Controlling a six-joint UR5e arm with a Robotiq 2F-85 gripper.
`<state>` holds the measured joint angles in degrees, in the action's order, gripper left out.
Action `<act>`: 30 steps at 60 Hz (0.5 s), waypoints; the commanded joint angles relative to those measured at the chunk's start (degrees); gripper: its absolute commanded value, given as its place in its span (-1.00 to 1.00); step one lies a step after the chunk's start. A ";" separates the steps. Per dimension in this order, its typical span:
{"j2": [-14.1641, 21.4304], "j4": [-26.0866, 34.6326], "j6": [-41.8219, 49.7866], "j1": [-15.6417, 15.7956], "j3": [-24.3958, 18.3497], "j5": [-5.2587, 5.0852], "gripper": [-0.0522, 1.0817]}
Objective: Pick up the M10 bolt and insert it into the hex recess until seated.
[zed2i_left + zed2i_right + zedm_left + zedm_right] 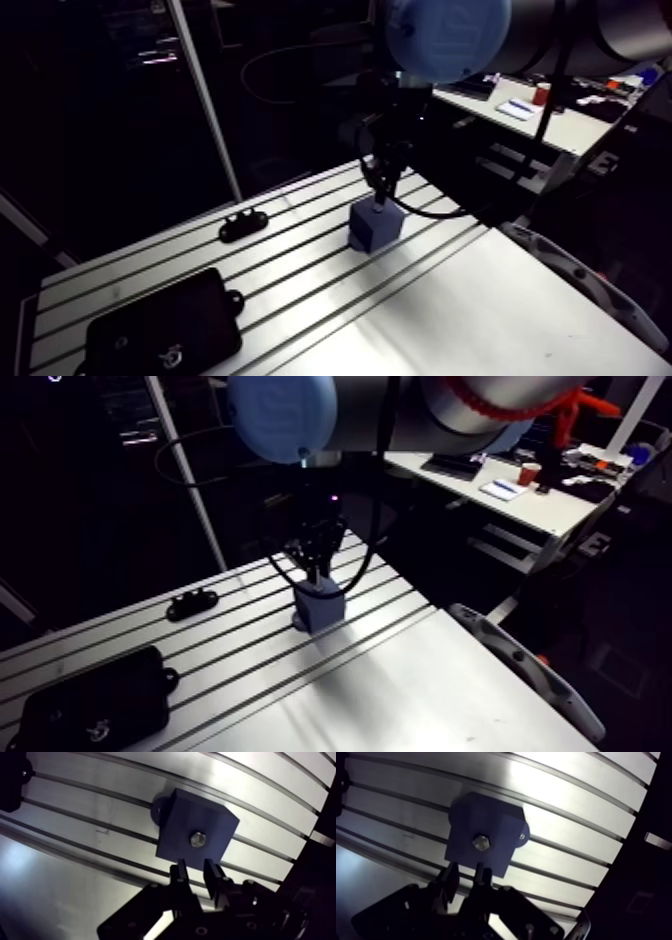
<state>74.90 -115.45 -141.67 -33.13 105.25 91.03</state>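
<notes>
Wrist view, looking down past the two-finger black gripper (196,874). A dark blue cubic block (175,827) stands on the slotted aluminium table (100,807), across two of its grooves. The silver hex-headed M10 bolt (197,839) sits in the middle of the block's upper face, head up. Whether the head lies flush cannot be told. The bolt lies just ahead of the fingertips and in line with the gap between them, clear of both. The fingers (180,877) stand narrowly parted and hold nothing.

Arm view. The gripper hangs directly over the block (375,228). Well apart from it on the same table are a small black oblong bracket (243,224) and, nearer the table's corner, a flat black case (160,325).
</notes>
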 commanded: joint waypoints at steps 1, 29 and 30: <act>1.57 -2.37 6.18 -1.32 1.72 -0.45 0.58; 1.78 -4.65 7.67 -0.98 4.14 -1.34 0.94; 1.70 -4.65 7.67 -0.91 4.14 -1.34 0.95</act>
<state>76.61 -119.76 -134.32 -34.16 108.95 89.84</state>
